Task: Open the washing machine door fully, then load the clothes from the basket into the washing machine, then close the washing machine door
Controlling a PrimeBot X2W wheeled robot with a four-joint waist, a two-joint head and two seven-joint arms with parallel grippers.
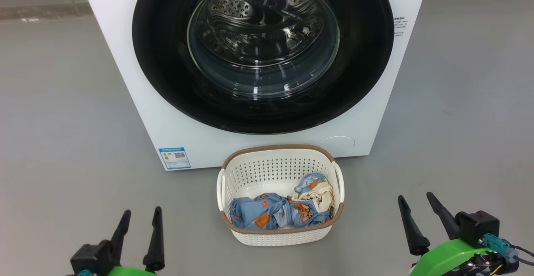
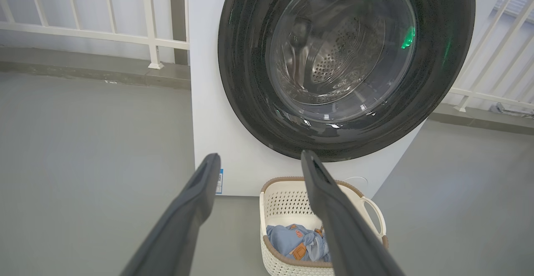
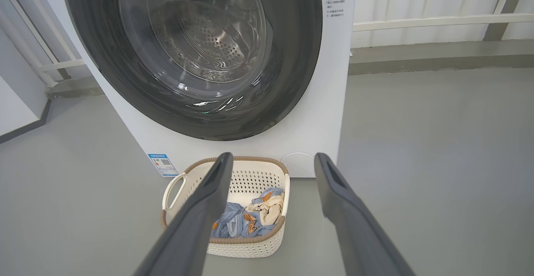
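Light: bright, even and diffuse in all three views, with no hard shadows. Shadow: a faint soft band on the grey floor (image 1: pixel 62 100) at the foot of the basket (image 1: pixel 279 236). Glare: white streaks on the glass of the washing machine door (image 1: pixel 263 88), plus green glints there in both wrist views. Focus: the head view is sharp, while the close dark fingers (image 2: pixel 183 221) are slightly soft-edged. Distortion: wide-angle bowing of the railing (image 2: pixel 83 31) towards the wrist-view edges.
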